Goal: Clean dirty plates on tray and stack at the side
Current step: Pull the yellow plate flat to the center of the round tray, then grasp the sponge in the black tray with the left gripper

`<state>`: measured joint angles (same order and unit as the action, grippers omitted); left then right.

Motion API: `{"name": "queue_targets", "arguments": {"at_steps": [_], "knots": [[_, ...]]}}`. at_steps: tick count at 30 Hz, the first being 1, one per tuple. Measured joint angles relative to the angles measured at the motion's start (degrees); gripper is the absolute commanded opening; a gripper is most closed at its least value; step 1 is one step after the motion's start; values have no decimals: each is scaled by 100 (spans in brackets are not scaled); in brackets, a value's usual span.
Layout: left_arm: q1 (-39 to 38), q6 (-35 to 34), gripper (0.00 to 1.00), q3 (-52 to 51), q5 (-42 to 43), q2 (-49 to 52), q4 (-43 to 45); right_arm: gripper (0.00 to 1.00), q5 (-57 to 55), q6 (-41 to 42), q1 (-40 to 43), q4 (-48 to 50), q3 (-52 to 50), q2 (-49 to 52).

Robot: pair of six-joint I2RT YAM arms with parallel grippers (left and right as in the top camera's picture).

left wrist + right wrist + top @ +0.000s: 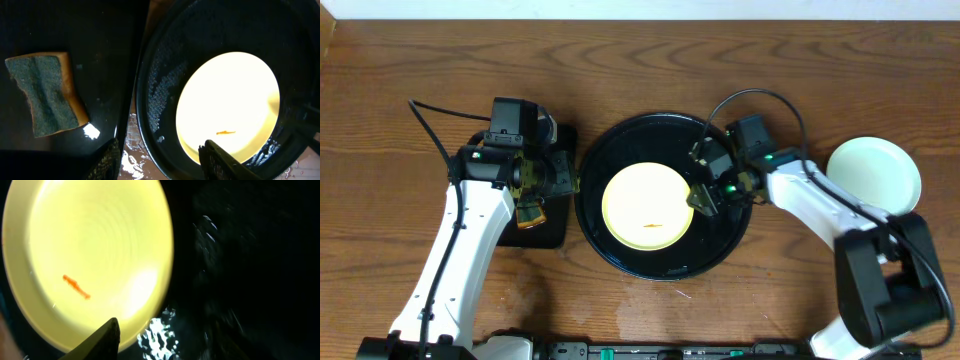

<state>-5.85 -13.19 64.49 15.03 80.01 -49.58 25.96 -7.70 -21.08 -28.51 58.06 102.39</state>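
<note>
The right jaws hang at the right edge of the yellow plate [648, 207]. The right wrist view shows both fingers apart, one low over the plate's rim, but I cannot tell whether they touch the plate. The left jaws stand apart with nothing between them, over the inner edge of the small tray [552, 232], which lies just left of the round tray [715, 255].

The sponge [47, 95] lies flat on the small tray, beside the left jaws and not gripped.

The yellow plate sits alone near the middle of the round tray and is still dirty. A thin orange smear [76, 287] crosses its face, and it shows in both wrist views and from overhead.

At the far right of the desk [410, 60], well apart from the round tray, a mint plate [875, 175] rests with no smear visible. Whether another lies beneath it I cannot tell.

By my reading the mint ware is done and set aside. What seems left is to take up the sponge, wipe the yellow plate and carry it to the mint plate.
</note>
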Motion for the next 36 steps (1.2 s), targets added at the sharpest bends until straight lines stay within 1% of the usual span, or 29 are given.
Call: {"name": "queue_targets", "arguments": {"at_steps": [1, 2, 3, 4, 5, 7, 9, 11, 14, 15, 16, 17, 19, 21, 22, 23, 24, 26, 27, 28, 30, 31, 33, 36], "knots": [[0, 0, 54, 0, 0, 0, 2, 50, 7, -35, -44, 157, 0, 129], [0, 0, 54, 0, 0, 0, 0, 42, 13, -59, -72, 310, 0, 245], [0, 0, 54, 0, 0, 0, 0, 29, 33, -116, -94, 439, 0, 350], [0, 0, 55, 0, 2, 0, -2, 10, 59, -140, -98, 529, 2, 389], [0, 0, 54, 0, 0, 0, 0, 1, 4, -157, -105, 546, 2, 402], [0, 0, 54, 0, 2, 0, -2, 1, -42, -31, -87, 544, 0, 411], [0, 0, 55, 0, 0, 0, -4, 1, -289, 365, -76, 431, 31, 402], [0, 0, 55, 0, 2, 0, -4, 1, -516, 857, -57, 66, 46, 361], [0, 0, 55, 0, 2, 0, 0, 1, -1123, 2020, -28, -787, 92, 157], [0, 0, 55, 0, 2, 0, 2, 13, -1239, 2326, -22, -1036, 92, 109], [0, 0, 55, 0, 2, 0, 7, 36, -1379, 2645, -11, -1244, 90, 68], [0, 0, 55, 0, 2, 0, 11, 38, -1445, 2855, 2, -1344, 79, 59], [0, 0, 55, 0, 2, 0, 13, 38, -1491, 3058, 22, -1408, 63, 11], [0, 0, 55, 0, 2, 0, 33, 34, -1648, 3053, 28, -1266, 44, -42], [0, 0, 55, 0, 0, 0, 37, 33, -1738, 2931, 39, -1069, 28, -50], [0, 0, 55, 0, 2, 0, 37, 33, -1799, 2761, 55, -874, 24, -52], [0, 0, 55, 0, 0, 0, 39, 37, -1851, 2549, 59, -640, 20, -52], [0, 0, 55, 0, 0, 0, 44, 63, -1945, 1996, 61, -214, 20, -59], [0, 0, 55, 0, 0, 0, 44, 66, -1958, 1663, 59, -42, 17, -61], [0, 0, 55, 0, 0, 0, 46, 67, -1952, 1257, 59, 142, 17, -61], [0, 0, 55, 0, 0, 0, 50, 72, -1827, 544, 59, 310, 17, -63], [0, 0, 55, 0, 0, 0, 50, 73, -1700, 160, 59, 350, 17, -63], [0, 0, 55, 0, 0, 0, 50, 72, -1517, -415, 59, 398, 17, -63], [0, 0, 55, 0, 2, 0, 48, 55, -1340, -1027, 59, 490, 17, -46]]}}
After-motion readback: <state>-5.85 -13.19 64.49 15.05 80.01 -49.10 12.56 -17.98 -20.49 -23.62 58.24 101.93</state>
